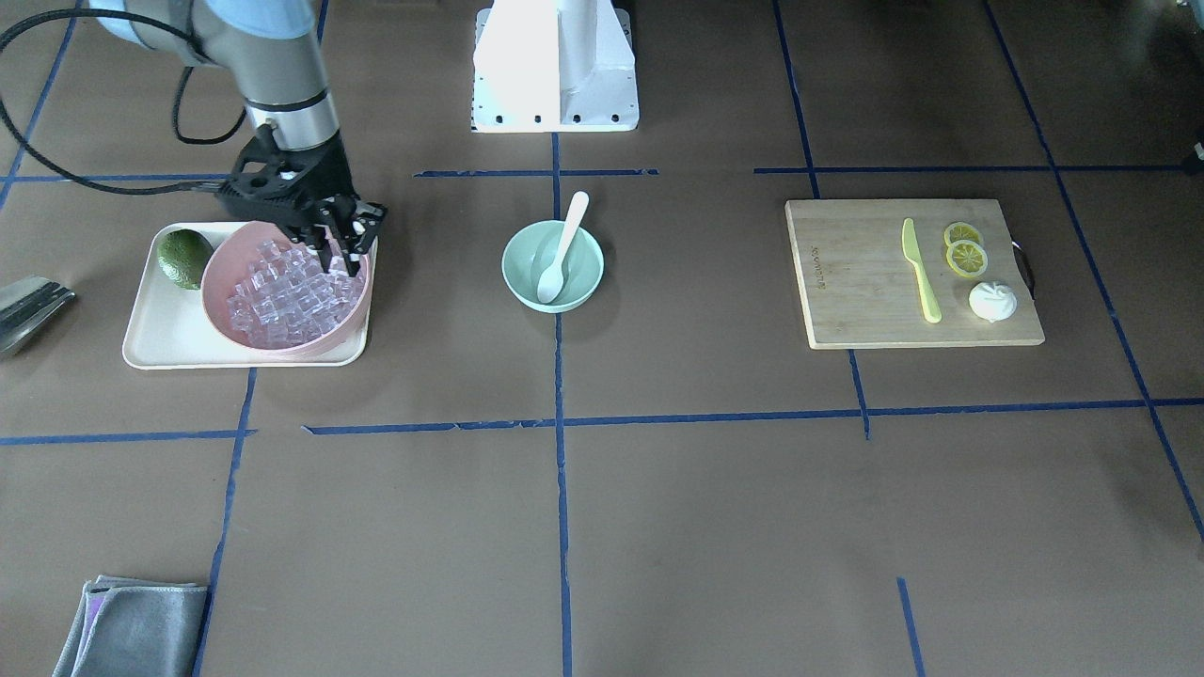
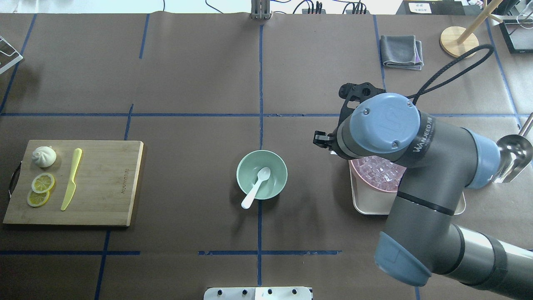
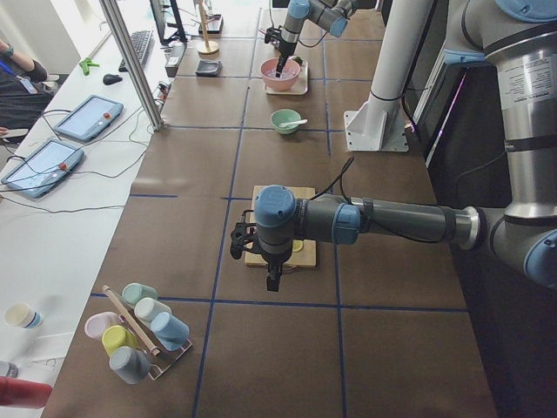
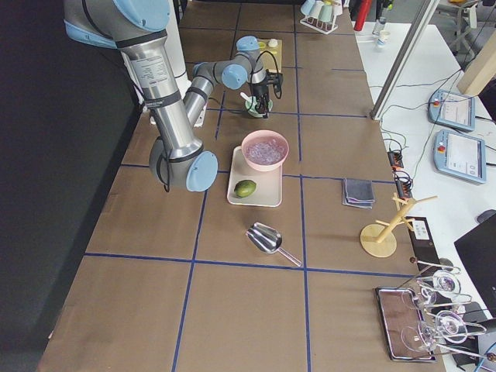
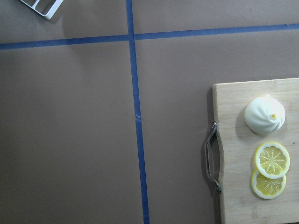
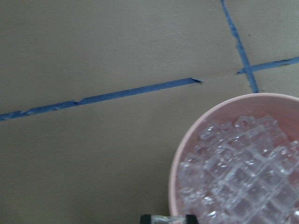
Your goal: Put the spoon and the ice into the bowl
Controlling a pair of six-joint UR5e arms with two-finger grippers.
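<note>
White plastic spoon (image 1: 564, 246) is already laid in small mint-green bowl (image 1: 585, 271). Right gripper (image 1: 342, 261) fingers (image 1: 331, 252) are sunk among clear ice cubes (image 1: 287, 303) in wide pink bowl (image 1: 214, 291); partly closed, most likely on a cube. Poss. risk: slick cube squeezed out & dropped onto bench (image 1: 658, 489). Left gripper (image 3: 273, 280) is held well apart; state can't be told.

Spoon (image 1: 562, 246) in bowl (image 1: 589, 275), between cutting board (image 1: 847, 282) and tray (image 1: 160, 331).

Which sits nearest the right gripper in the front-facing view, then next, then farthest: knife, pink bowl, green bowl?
1. Pink bowl, view's left: the right gripper reaches down over it.
2. Mint-green bowl, table's middle.
3. Knife, on the cutting board, view's far right.
</note>
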